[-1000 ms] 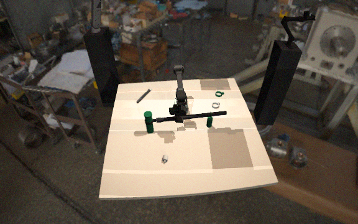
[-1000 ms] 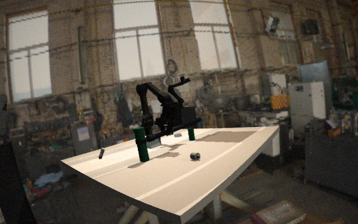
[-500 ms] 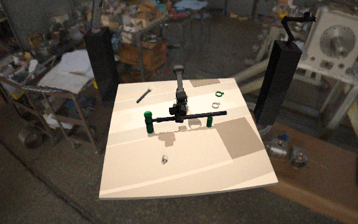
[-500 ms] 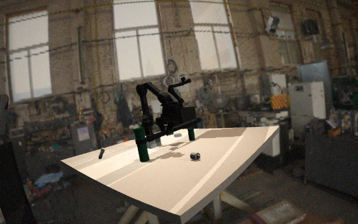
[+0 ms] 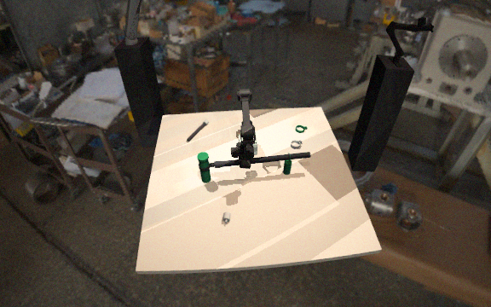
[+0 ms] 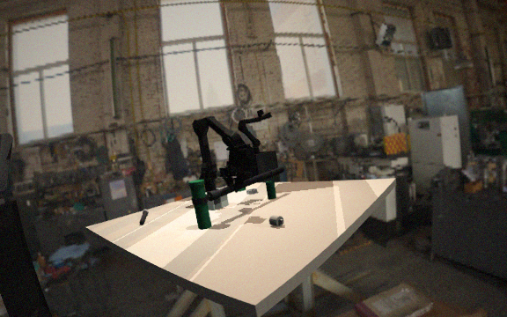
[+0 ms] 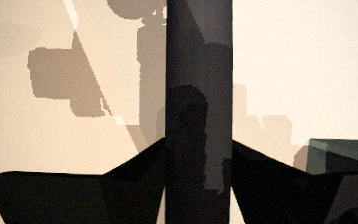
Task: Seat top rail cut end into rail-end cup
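Presently the rail (image 5: 288, 157) (image 6: 258, 178) (image 7: 200, 30) spans above the table (image 5: 271, 230) (image 6: 253, 269), between the big post (image 5: 205, 176) (image 6: 202, 216) and the small post (image 5: 287, 168) (image 6: 271, 191). The claw (image 5: 245, 163) (image 6: 238, 185) (image 7: 195, 143) is closed around its middle. Whether its cut end is fully inside the cup (image 5: 219, 164) (image 6: 216, 194) I cannot tell; dark merges into dark. A crooked push could catch the cup's lip, or drag the brace band (image 5: 205, 168) (image 6: 200, 201) down from the post cap (image 5: 203, 156) (image 6: 196, 180). Opening too soon might drop a shallowly seated end — and a brushing finger on retreat could pull it back out.
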`<state>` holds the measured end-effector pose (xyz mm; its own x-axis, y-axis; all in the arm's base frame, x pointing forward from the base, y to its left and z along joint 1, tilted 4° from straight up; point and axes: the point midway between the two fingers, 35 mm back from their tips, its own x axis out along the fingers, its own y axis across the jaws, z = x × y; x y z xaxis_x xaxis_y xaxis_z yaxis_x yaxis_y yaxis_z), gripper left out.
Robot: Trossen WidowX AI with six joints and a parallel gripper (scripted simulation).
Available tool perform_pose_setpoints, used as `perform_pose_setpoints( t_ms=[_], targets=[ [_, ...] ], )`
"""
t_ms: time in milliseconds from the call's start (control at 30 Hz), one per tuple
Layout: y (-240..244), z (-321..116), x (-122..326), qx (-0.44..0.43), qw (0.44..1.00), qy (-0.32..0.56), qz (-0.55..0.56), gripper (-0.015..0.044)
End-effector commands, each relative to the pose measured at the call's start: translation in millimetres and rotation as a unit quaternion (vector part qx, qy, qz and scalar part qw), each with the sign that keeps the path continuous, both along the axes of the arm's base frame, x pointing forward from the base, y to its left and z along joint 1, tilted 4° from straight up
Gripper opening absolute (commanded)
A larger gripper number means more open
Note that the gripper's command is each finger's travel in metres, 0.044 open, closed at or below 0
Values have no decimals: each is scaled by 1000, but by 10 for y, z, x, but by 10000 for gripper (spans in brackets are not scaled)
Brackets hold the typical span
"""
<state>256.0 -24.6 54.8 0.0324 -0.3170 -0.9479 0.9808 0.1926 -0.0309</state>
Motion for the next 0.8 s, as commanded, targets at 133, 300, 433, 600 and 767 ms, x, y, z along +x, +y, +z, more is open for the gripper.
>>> perform_pose_setpoints(
  t_ms=[133, 300, 433, 600, 767],
  targets=[
    [-70, 29, 33, -5, 1000, -2, 1, 0],
    [-101, 38, 45, -5, 1000, -2, 1, 0],
    [-125, 43, 51, -5, 1000, -2, 1, 0],
    [-155, 49, 60, -6, 1000, -2, 1, 0],
    [-185, 55, 70, -6, 1000, -2, 1, 0]
  ],
)
